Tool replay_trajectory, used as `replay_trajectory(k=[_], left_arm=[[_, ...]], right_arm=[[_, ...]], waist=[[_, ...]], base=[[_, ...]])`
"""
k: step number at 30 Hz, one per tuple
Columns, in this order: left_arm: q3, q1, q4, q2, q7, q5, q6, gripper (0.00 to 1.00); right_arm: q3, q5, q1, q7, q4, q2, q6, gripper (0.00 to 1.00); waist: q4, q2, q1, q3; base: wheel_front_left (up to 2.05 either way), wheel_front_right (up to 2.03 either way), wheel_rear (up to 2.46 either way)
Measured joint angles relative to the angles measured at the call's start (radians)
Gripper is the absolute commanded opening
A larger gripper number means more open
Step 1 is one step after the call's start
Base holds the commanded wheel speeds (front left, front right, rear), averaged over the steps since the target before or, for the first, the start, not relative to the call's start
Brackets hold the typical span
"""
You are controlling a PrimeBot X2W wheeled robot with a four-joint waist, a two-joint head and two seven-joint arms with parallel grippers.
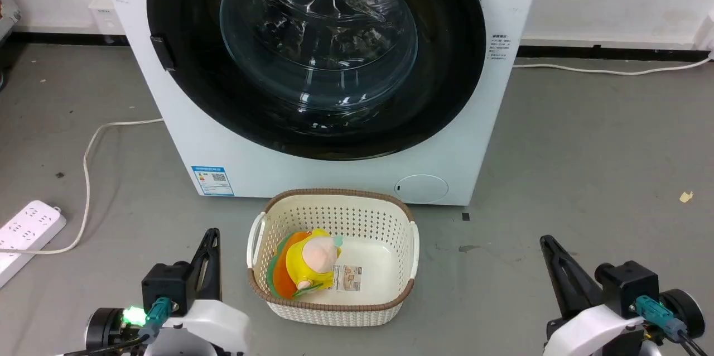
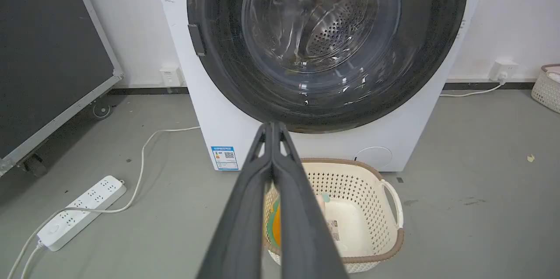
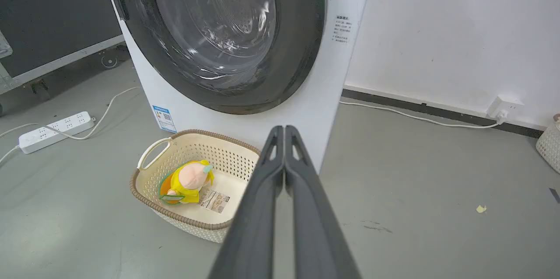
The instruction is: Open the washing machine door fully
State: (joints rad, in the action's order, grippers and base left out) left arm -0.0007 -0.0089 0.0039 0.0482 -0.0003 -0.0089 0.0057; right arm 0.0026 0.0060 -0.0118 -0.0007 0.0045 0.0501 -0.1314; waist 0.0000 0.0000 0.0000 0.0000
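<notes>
Head view: the washing machine door (image 1: 318,54) is shut, flush in the washing machine (image 1: 189,144) front. The one grab point I can see is a small tab (image 1: 163,53) on its left rim. Left gripper (image 1: 211,236) and right gripper (image 1: 548,244) sit low, well apart from it. The basket (image 1: 334,194) with a plush toy (image 1: 312,261) is just in front, so you risk clipping it on approach.

Left wrist view: left gripper (image 2: 272,128) fingers are pressed together, holding nothing. Spread them before the tab (image 2: 197,39), or they'll likely skid off the glossy black. The power strip (image 2: 83,211) is a wheel hazard. The black panel (image 2: 43,51) limits room on the left.

Right wrist view: right gripper (image 3: 284,132) is likewise closed and empty. There's bare floor right of the machine up to the wall socket (image 3: 503,107). The door (image 3: 218,29) probably swings this way, so keep that arm out of the arc.
</notes>
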Motion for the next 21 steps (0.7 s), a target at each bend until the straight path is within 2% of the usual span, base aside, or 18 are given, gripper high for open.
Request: replay_trajectory(k=[21], left_arm=[[0.000, 0.000, 0.000, 0.000, 0.000, 0.000, 0.000, 0.00]], right_arm=[[0.000, 0.000, 0.000, 0.000, 0.000, 0.000, 0.000, 0.00]], waist=[[0.000, 0.0000, 0.0000, 0.000]], base=[[0.00, 0.00, 0.00]])
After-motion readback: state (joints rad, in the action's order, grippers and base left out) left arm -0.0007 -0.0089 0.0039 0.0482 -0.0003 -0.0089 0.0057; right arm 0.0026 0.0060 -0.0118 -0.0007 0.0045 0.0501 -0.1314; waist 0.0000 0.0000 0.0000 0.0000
